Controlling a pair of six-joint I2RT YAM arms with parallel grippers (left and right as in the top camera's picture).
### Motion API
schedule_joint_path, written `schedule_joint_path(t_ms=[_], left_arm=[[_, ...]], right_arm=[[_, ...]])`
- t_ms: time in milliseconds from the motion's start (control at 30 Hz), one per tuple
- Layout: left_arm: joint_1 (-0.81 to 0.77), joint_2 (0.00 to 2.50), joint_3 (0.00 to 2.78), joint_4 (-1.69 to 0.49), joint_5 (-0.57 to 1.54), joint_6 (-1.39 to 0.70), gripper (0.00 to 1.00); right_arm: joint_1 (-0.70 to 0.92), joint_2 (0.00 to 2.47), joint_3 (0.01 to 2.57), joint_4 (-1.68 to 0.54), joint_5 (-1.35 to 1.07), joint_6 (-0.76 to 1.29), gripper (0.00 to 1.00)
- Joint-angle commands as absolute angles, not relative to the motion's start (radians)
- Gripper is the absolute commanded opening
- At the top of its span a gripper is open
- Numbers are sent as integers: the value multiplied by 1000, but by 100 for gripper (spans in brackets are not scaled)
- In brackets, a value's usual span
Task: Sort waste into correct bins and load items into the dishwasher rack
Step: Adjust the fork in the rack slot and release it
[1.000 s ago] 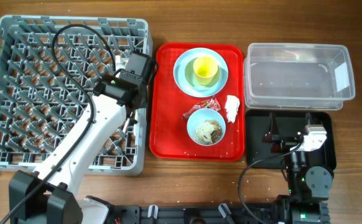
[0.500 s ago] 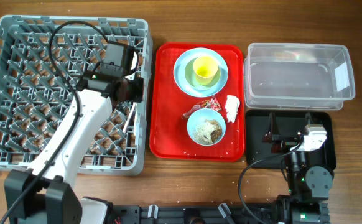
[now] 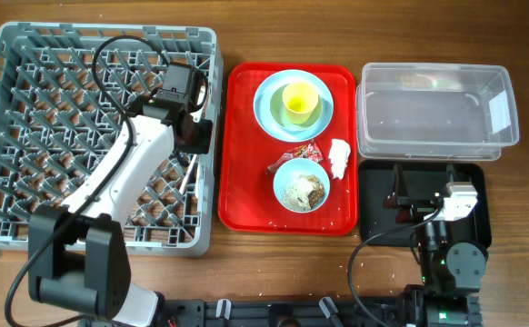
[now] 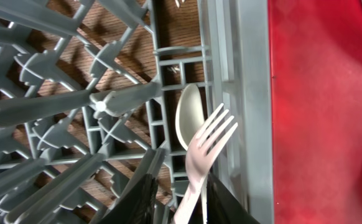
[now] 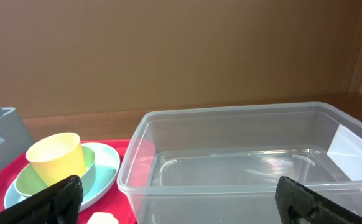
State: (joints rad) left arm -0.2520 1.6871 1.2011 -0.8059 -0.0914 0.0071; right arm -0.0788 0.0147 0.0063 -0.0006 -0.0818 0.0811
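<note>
My left gripper (image 3: 194, 136) is low over the right edge of the grey dishwasher rack (image 3: 55, 136). It is part open around the cream fork (image 4: 203, 152), whose tines point along the rack wall. The cream spoon (image 4: 190, 115) lies in the rack beneath it. My right gripper (image 5: 181, 202) is open and empty above the black tray (image 3: 474, 227). The blue plate (image 3: 266, 113) holds a mint bowl (image 3: 314, 116) and the yellow cup (image 3: 300, 98). A second bowl (image 3: 301, 189) holds food scraps. The wrapper (image 3: 303, 153) and the tissue (image 3: 339, 156) lie beside it.
The plate, bowls and waste sit on a flat red serving tray (image 3: 242, 195) between the rack and the bins. The clear tub (image 3: 437, 111) stands at the back right with nothing in it, just behind the black tray. The left arm's cable loops over the rack.
My left gripper has lowered at the rack's right edge, loosening around the fork. The right arm has not moved.
</note>
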Motion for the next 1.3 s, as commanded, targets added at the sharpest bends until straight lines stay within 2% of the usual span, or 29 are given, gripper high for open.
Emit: schedule_joint_path(t_ms=[0, 233, 333, 400, 567, 833, 967, 1267], left_arm=[[-244, 1711, 1195, -797, -75, 23, 29], [-244, 1768, 1195, -783, -64, 22, 28], [-244, 1770, 1195, -750, -64, 22, 24], [-244, 1770, 1195, -739, -60, 19, 14], [-244, 1770, 1195, -738, -49, 19, 4], [-244, 1660, 1276, -714, -65, -38, 4], [-244, 1598, 1286, -713, -162, -38, 4], [-245, 1615, 1276, -797, -123, -60, 5]], right_arm=[[-83, 11, 5, 2, -78, 81, 100], [-83, 11, 5, 2, -78, 81, 100], [-83, 11, 5, 2, -78, 81, 100], [-83, 11, 5, 2, -78, 81, 100], [-83, 11, 5, 2, -78, 81, 100], [-83, 11, 5, 2, -78, 81, 100], [-83, 11, 5, 2, -78, 81, 100], [-83, 11, 5, 2, -78, 81, 100]])
